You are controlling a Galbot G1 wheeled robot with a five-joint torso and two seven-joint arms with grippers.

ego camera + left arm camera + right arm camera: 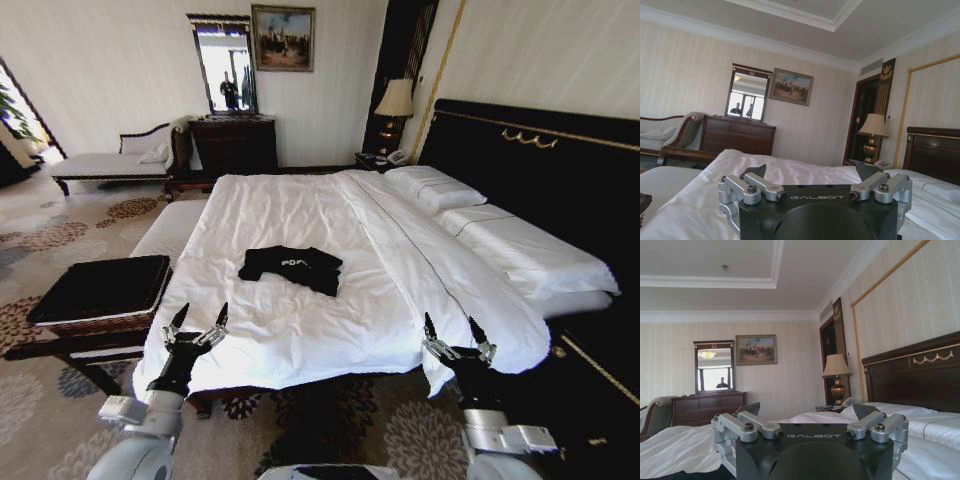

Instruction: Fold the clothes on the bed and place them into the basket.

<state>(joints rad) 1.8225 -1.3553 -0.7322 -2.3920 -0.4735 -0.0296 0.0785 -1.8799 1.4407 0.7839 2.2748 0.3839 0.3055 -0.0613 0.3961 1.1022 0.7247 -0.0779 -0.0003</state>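
A black T-shirt [292,268] with small white lettering lies unfolded and rumpled near the middle of the white bed [300,220]. The brown woven basket [102,292] with black fabric rests on a bench off the bed's left side. My left gripper [200,317] is raised at the bed's near left corner, fingers spread open and holding nothing. Over at the near right edge, my right gripper [457,332] also stands open and holds nothing. Both are well short of the shirt. Each wrist view shows its own gripper open: the left gripper [811,172] and the right gripper [810,411].
White pillows [435,188] lie against the tall black headboard [540,160]. A white-cushioned bench [175,225] runs along the bed's left side. A dark dresser [232,143], a chaise [110,160] and a lamp [395,105] stand by the far wall. Patterned carpet surrounds the bed.
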